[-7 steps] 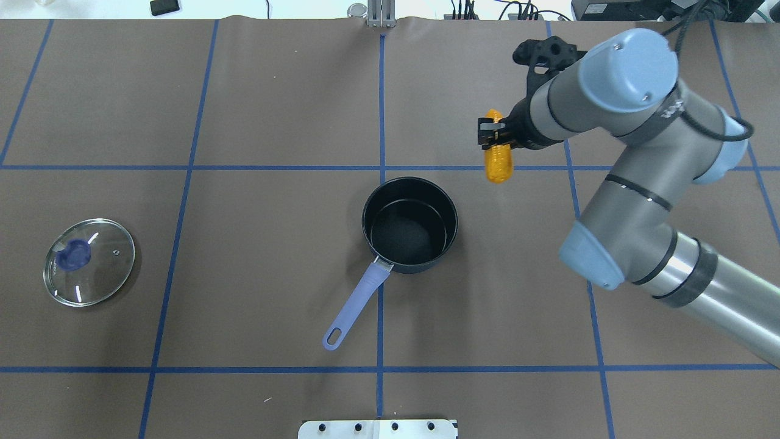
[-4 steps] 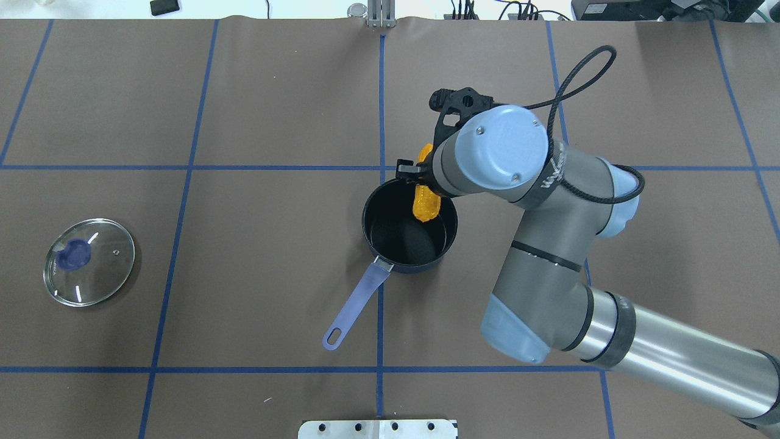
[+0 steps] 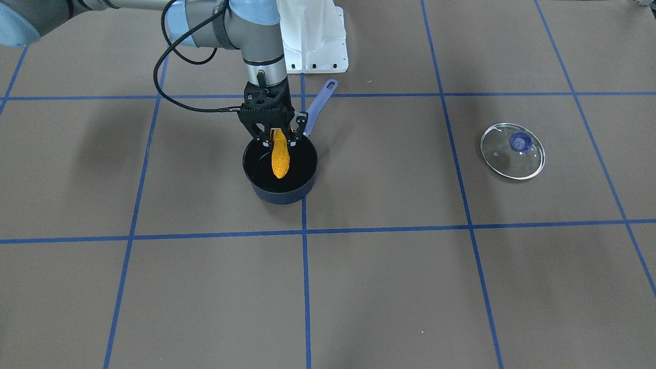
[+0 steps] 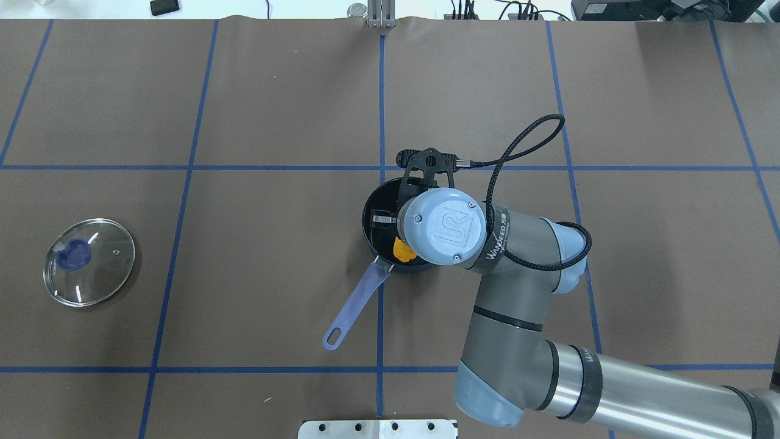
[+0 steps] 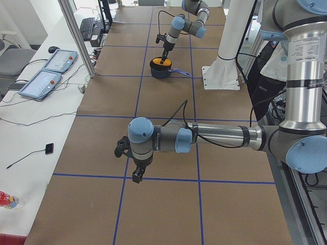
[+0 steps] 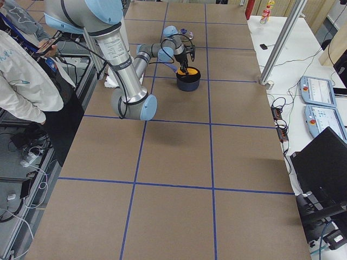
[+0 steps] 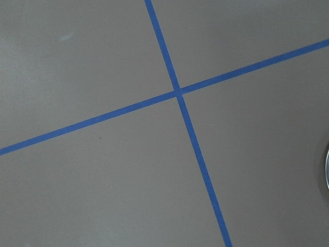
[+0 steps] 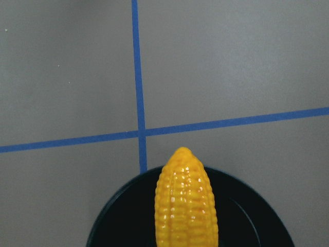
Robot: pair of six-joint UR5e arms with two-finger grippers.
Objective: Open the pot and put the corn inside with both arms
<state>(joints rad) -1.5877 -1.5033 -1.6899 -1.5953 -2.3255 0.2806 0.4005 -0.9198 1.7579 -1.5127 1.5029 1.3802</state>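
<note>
The dark pot point(image 3: 279, 197) with a purple handle point(image 3: 320, 104) stands open near the table's middle. My right gripper point(image 3: 277, 138) is shut on the upper end of the yellow-orange corn point(image 3: 280, 160) and holds it upright, tip down, in the pot's mouth. I cannot tell whether the tip touches the bottom. In the overhead view my wrist hides most of the corn point(image 4: 402, 251) and much of the pot point(image 4: 368, 214). The right wrist view shows the corn point(image 8: 186, 200) over the pot's rim point(image 8: 131, 191). My left gripper point(image 5: 137, 176) hovers over bare table; I cannot tell whether it is open or shut.
The glass lid point(image 4: 89, 262) with a blue knob lies flat on the table far to my left; it also shows in the front view point(image 3: 512, 151). The white base pedestal point(image 3: 312, 36) stands on my side of the pot. Blue tape lines cross the brown table.
My right arm has carried the corn from beyond and to the right of the pot to over it, then lowered it into the pot's mouth. Pot and lid have not moved.
</note>
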